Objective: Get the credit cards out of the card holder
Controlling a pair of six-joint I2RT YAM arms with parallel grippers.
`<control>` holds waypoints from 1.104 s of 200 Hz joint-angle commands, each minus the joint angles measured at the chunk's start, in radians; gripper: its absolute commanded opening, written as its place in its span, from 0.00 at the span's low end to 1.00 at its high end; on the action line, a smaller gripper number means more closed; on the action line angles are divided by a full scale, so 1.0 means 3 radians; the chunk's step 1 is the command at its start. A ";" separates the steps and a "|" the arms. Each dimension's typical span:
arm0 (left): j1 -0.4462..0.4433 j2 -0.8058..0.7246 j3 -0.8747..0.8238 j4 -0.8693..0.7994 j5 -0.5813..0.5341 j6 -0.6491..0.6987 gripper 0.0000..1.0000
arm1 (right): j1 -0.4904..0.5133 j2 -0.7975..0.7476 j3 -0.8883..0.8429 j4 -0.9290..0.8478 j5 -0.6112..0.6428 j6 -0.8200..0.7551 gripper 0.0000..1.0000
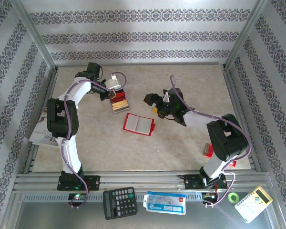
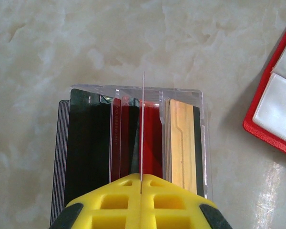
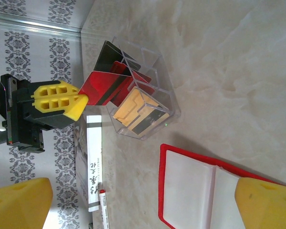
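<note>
The left gripper (image 2: 141, 186), clamped on a red credit card (image 3: 102, 88), held it partway into the clear divided tray (image 2: 203, 143) just beyond the open, seemingly emptied card holder (image 1: 139, 124). The right gripper (image 1: 153, 105) gaped empty beside it. The next move called for a clean release.

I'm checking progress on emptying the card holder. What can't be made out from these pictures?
- Card holder pockets: too small in the top view and cut by the frame edge in both wrist views, so it is unclear whether they're empty.
- Red card in the left hand: edge-on in the left wrist view, so its print is unreadable.
- Cards in the clear box: they overlap, so no count is possible.
</note>
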 commanded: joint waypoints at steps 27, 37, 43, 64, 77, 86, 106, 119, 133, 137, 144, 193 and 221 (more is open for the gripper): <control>0.0065 0.0085 0.0061 0.0069 -0.0016 0.0037 0.02 | -0.0038 0.0071 0.0101 -0.0030 0.0012 -0.0035 0.98; 0.0066 0.0088 0.0056 0.0095 -0.0013 0.0013 0.08 | -0.0041 0.0075 0.0106 -0.0031 0.0007 -0.0035 0.98; 0.0066 0.0085 0.0051 0.0124 -0.0013 -0.0011 0.14 | -0.0042 0.0078 0.0106 -0.0025 0.0007 -0.0033 0.98; 0.0071 0.0038 0.0045 0.0205 -0.0020 -0.0142 0.32 | -0.0045 0.0072 0.0098 -0.0025 0.0006 -0.0031 0.98; 0.0073 -0.0042 0.0016 0.0302 0.0002 -0.0241 0.36 | -0.0047 0.0063 0.0091 -0.0032 0.0011 -0.0041 0.98; 0.0077 -0.0109 -0.0007 0.0394 0.0003 -0.0324 0.39 | -0.0046 0.0058 0.0090 -0.0035 0.0019 -0.0048 0.98; 0.0076 -0.0274 -0.0073 0.0625 -0.0052 -0.0629 0.45 | -0.0042 0.0043 0.0090 -0.0088 0.0041 -0.0097 0.98; 0.0076 -0.0398 -0.0179 0.0941 -0.0220 -0.1056 0.55 | -0.0028 0.0015 0.0097 -0.0173 0.0084 -0.0149 0.98; 0.0076 -0.0529 -0.0294 0.1260 -0.0398 -0.1635 0.61 | 0.0002 -0.0029 0.0106 -0.0315 0.0173 -0.0242 0.98; 0.0076 -0.0560 -0.0325 0.1322 -0.0436 -0.1780 0.62 | 0.0014 -0.0045 0.0114 -0.0369 0.0214 -0.0271 0.98; 0.0076 -0.0619 -0.0374 0.1416 -0.0502 -0.2034 0.64 | 0.0041 -0.0082 0.0134 -0.0489 0.0273 -0.0338 0.98; 0.0077 -0.1168 -0.1032 0.1911 -0.0773 -0.3300 0.68 | 0.0448 -0.0165 0.0563 -0.1623 0.0999 -0.1004 0.97; 0.0082 -0.1678 -0.1756 0.2458 -0.0966 -0.3728 0.74 | 0.0788 0.0036 0.0979 -0.2195 0.1483 -0.1396 0.96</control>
